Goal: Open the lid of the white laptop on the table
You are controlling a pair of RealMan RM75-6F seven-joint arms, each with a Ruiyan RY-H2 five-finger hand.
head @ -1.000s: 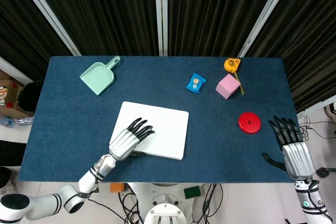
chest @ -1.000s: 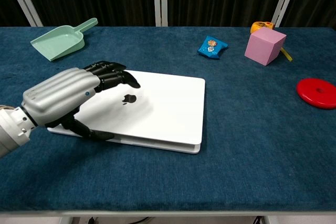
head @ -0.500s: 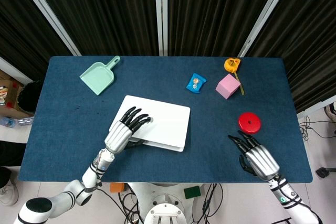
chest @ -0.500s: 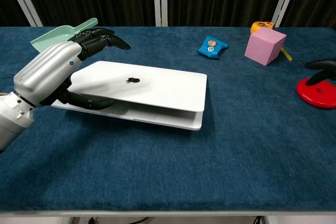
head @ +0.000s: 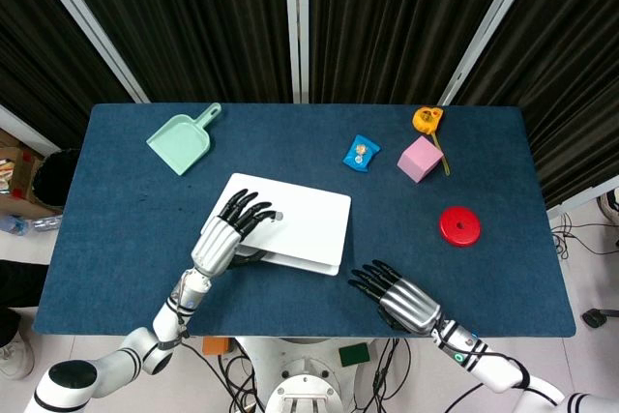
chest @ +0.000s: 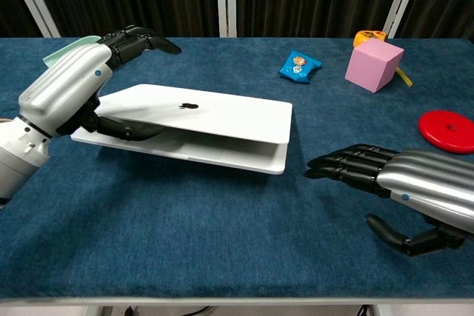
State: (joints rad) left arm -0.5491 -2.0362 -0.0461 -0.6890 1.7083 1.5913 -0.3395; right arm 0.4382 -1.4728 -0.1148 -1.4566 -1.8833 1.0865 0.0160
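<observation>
The white laptop [head: 300, 222] [chest: 211, 120] lies left of the table's middle, its lid raised a little at the front edge. My left hand [head: 224, 237] [chest: 67, 94] is at that edge. Its thumb reaches under the lid and props it up, while its fingers [chest: 137, 38] stretch out above the lid without touching it. My right hand [head: 404, 299] [chest: 404, 183] hovers palm down near the front edge, to the right of the laptop. Its fingers are spread and point toward the laptop, apart from it and holding nothing.
A mint dustpan [head: 182, 139] [chest: 58, 55] lies at the back left, partly behind my left hand in the chest view. At the back right are a blue packet [head: 361, 153] [chest: 299, 65], a pink cube [head: 420, 159] [chest: 374, 64] and an orange tape measure [head: 427, 120] [chest: 368, 36]. A red disc [head: 459, 226] [chest: 446, 131] lies right.
The lid went from nearly flat to raised at its front edge as my left hand lifted. My right hand swept from the table's right edge leftward toward the laptop.
</observation>
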